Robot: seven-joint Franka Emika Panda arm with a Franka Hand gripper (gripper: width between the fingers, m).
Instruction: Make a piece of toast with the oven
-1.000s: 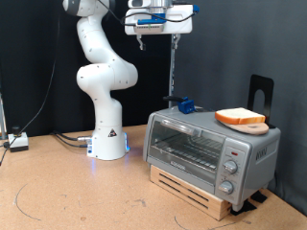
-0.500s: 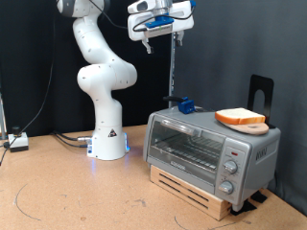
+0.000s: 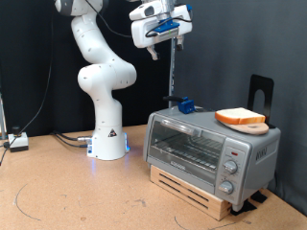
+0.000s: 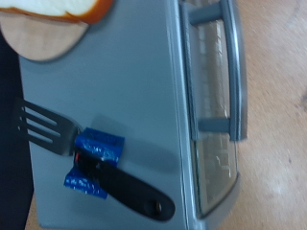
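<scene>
The oven [image 3: 211, 150] sits near us on the counter [image 3: 67, 196] with its glass door shut and nothing on the rack, so the toasting has not started. The piece of toast [image 3: 240, 117] lies on a round board [image 3: 251, 126] on the oven's top at the right, with a black spatula [image 4: 91, 163] over at the left. Far up at the top, the pincer [image 3: 155, 35] hangs in the air holding nothing, and it is wide open.
</scene>
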